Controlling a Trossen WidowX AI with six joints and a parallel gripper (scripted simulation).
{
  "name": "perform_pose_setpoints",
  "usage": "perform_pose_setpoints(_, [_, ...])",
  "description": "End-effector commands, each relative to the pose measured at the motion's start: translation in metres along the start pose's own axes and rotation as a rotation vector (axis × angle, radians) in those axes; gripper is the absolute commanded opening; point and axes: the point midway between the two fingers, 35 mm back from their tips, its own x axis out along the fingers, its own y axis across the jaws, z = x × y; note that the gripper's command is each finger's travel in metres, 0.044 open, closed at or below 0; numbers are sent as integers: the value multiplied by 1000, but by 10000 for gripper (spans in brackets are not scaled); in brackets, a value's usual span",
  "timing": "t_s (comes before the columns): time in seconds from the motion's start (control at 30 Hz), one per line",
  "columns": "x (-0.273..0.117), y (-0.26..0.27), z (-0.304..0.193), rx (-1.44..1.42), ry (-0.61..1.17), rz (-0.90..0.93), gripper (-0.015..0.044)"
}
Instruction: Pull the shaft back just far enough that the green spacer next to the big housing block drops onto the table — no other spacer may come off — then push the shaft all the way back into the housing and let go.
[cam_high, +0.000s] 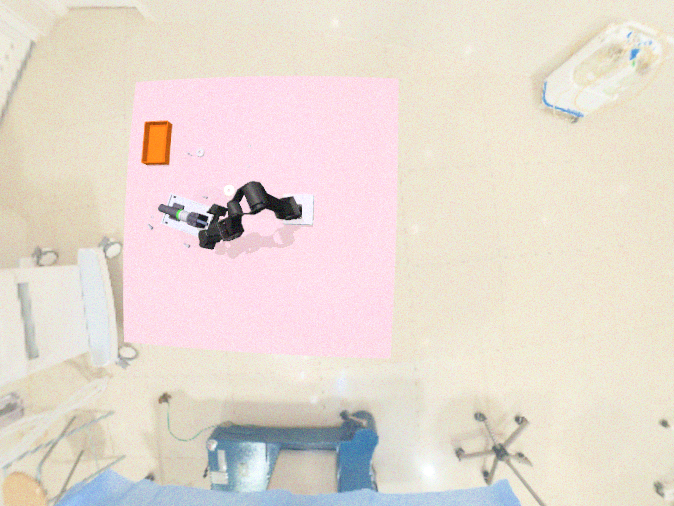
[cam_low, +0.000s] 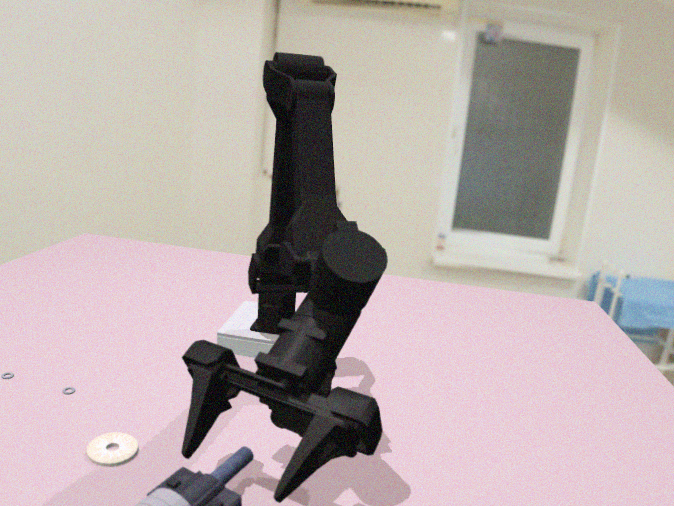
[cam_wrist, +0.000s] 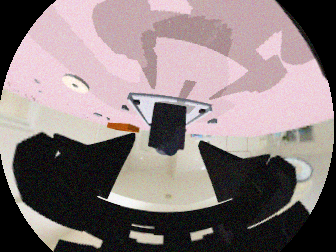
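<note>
The shaft assembly stands on a white base plate (cam_high: 191, 229) (cam_wrist: 145, 107). The green spacer (cam_high: 179, 214) is around the shaft line, between a dark part (cam_high: 172, 211) on the far side and pale spacers (cam_high: 186, 216). A dark block (cam_high: 195, 218) (cam_low: 190, 483) (cam_wrist: 168, 122) is on the arm's side, and the blue-grey shaft end (cam_low: 234, 465) sticks out of it. My gripper (cam_high: 206, 224) (cam_low: 233, 476) (cam_wrist: 168, 140) is open and empty, its fingertips spread to either side of the shaft end's line. Whether they are level with the shaft is hard to tell. The green spacer is hidden in the wrist view.
An orange bin (cam_high: 156, 142) (cam_wrist: 122, 127) lies at the far left corner. A cream disc (cam_high: 229, 190) (cam_low: 100, 453) (cam_wrist: 69, 80) lies beside the arm. Small rings and screws are scattered around the base plate. The arm's mount (cam_high: 308, 210) (cam_low: 239, 345) is behind the gripper.
</note>
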Motion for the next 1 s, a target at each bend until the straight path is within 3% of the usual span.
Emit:
perform_pose_setpoints(0.0, [0,-1,-1,-3,3,-5,440])
perform_pose_setpoints(0.97, [10,-2,-2,-3,3,-5,440])
